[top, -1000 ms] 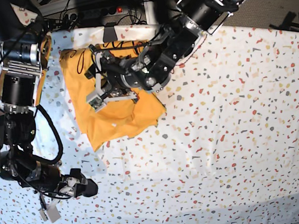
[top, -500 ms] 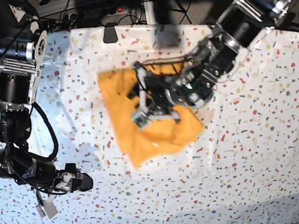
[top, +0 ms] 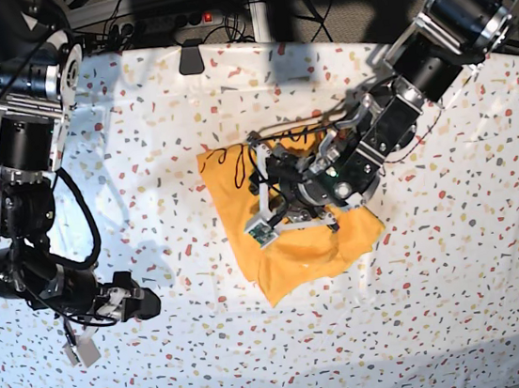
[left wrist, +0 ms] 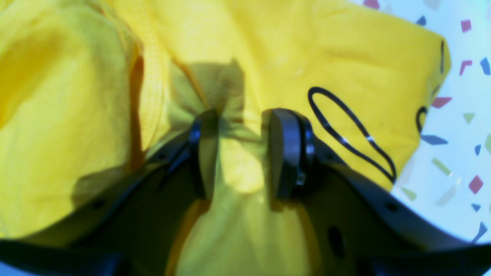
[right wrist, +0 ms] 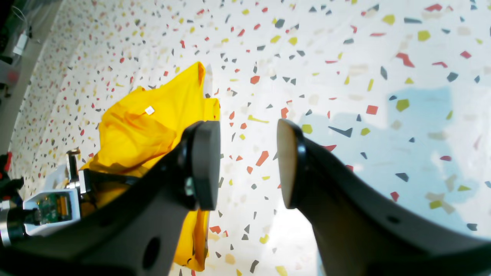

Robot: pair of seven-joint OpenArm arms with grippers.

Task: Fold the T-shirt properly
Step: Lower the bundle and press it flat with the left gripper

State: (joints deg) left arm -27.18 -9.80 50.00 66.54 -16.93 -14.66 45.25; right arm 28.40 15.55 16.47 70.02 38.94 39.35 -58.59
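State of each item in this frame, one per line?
T-shirt: crumpled in a heap on the table, not folded, black lettering showing.
Left pincer: shut on a bunch of T-shirt fabric.
Right pincer: open, empty, above the bare table, away from the T-shirt.

White terrazzo-speckled tablecloth (top: 462, 302), black cables (top: 171, 15) behind table

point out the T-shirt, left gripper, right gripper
T-shirt (top: 315, 249): base view, lower orange panel.
left gripper (left wrist: 239, 151): left wrist view, between the fingers, cloth pinched there.
right gripper (right wrist: 249, 165): right wrist view, gap between the open fingers.
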